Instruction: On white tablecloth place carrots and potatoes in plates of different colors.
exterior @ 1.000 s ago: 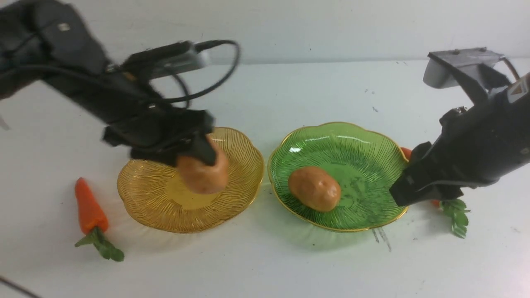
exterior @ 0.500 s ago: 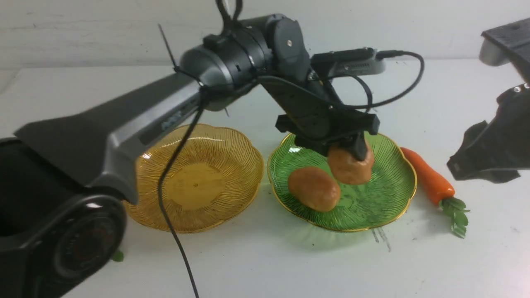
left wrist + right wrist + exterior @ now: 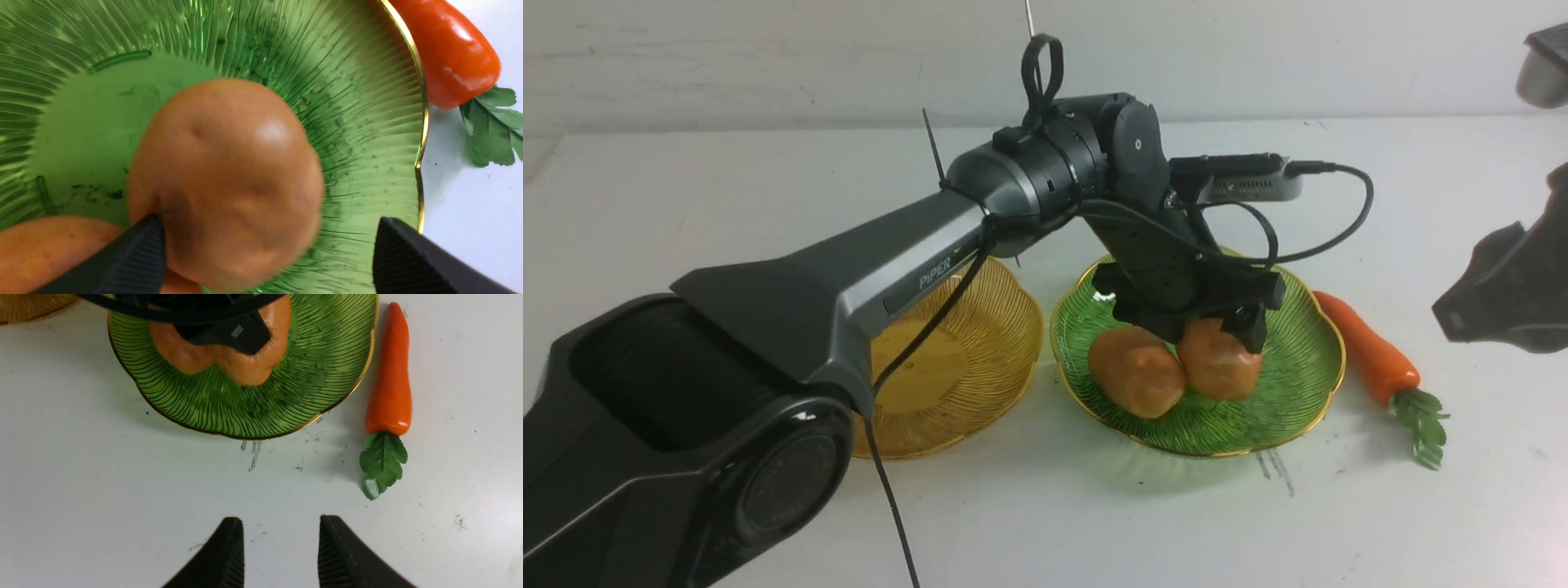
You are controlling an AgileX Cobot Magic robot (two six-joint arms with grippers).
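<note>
Potatoes lie side by side, touching, in the green plate. My left end effector hangs low over the right-hand potato. Its ribbed black fingers are spread: one touches the potato's flank, the other stands clear, with green ribbing showing between. The left-hand potato is a dimpled, glossy tan oval like its twin.

The plate is translucent and scalloped, with fine radiating ribs and a gold rim. The amber plate, the same shape, sits just beside it, partly hidden by my left arm. A glossy orange carrot lies just beside the green rim on the right, its leafy top toward me.

My right end effector hovers off to the right, fingers parted on nothing. The scuffed white tablecloth lies open on the surface in front of both plates.
</note>
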